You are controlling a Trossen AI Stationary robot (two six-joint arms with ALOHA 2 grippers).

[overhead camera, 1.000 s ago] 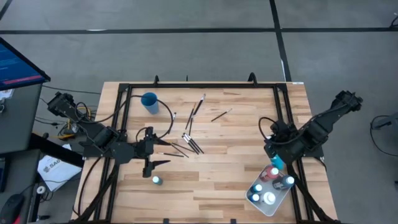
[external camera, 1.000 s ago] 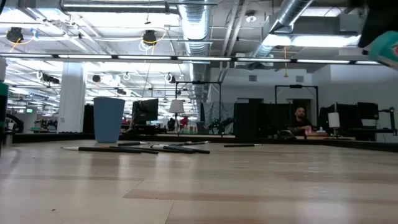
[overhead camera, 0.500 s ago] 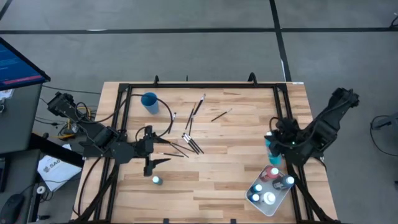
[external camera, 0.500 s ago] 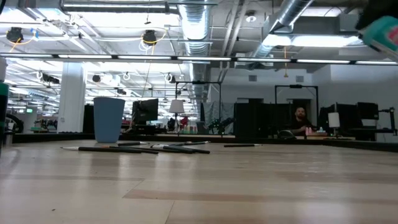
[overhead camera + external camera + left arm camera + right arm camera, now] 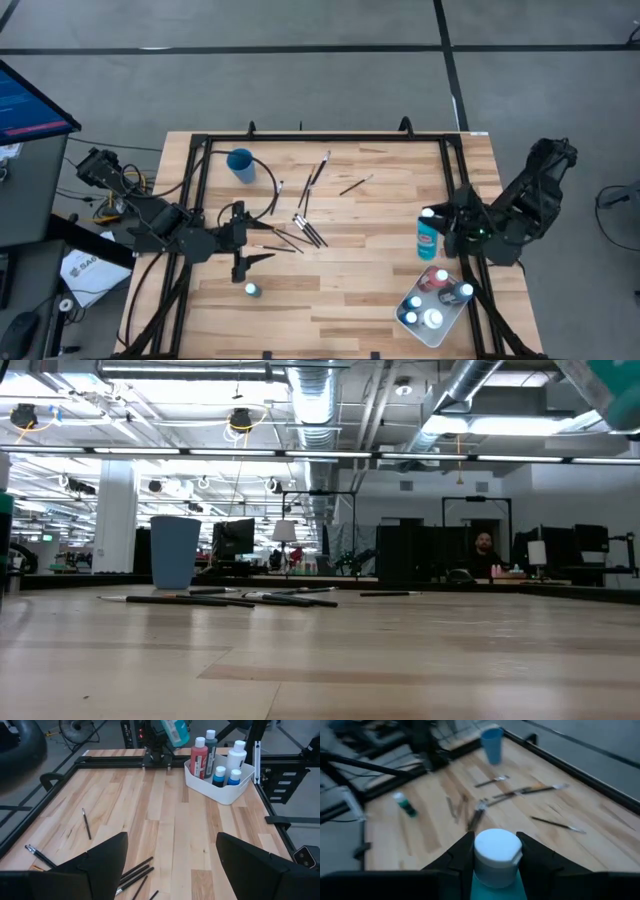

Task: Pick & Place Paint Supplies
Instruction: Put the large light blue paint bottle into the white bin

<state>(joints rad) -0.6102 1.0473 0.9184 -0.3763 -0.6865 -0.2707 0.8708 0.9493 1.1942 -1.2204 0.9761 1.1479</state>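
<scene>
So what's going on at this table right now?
The right gripper is shut on a teal paint bottle, holding it above the table next to the white tray, which already holds several bottles, one of them red. The left gripper waits open near a loose cluster of paintbrushes in the middle of the table. One small bottle stands alone on the wood near the left arm, and a blue cup sits toward the far edge.
</scene>
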